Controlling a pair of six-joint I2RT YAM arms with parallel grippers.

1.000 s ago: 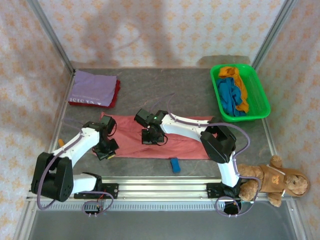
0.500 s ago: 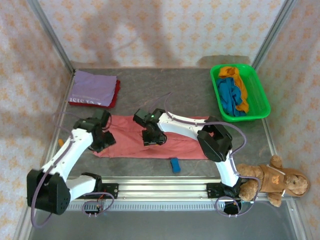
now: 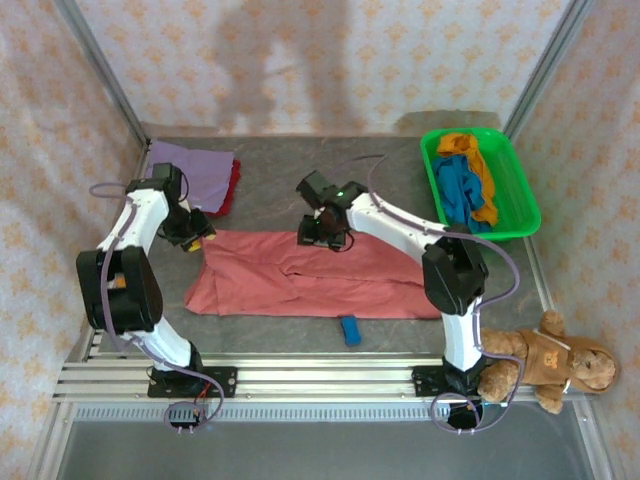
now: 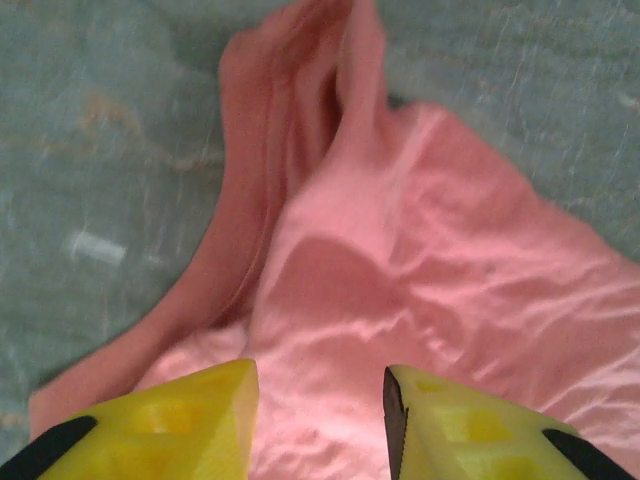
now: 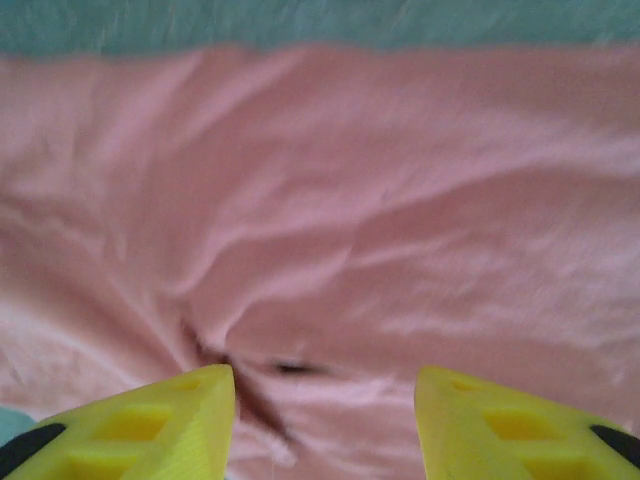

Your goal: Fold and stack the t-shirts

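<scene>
A dark grey worktop [image 3: 380, 190] is closed in by walls [image 3: 330, 70] of pale paper with an orange flower print, with metal posts [image 3: 100, 68] slanting up at the far corners. A green basket [image 3: 512, 190] stands at the far right corner. A small blue block [image 3: 349, 330] lies near the front edge, about mid-width, just beyond the aluminium rail [image 3: 320, 380]. A brown teddy [image 3: 545, 362] lies at the rail's right end, head to the right.

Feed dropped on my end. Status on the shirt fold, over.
Both empty: left gripper open, right gripper open, above salmon shirt. Shirt lies spread out, wrinkled. Small blue block beside its near edge.
</scene>
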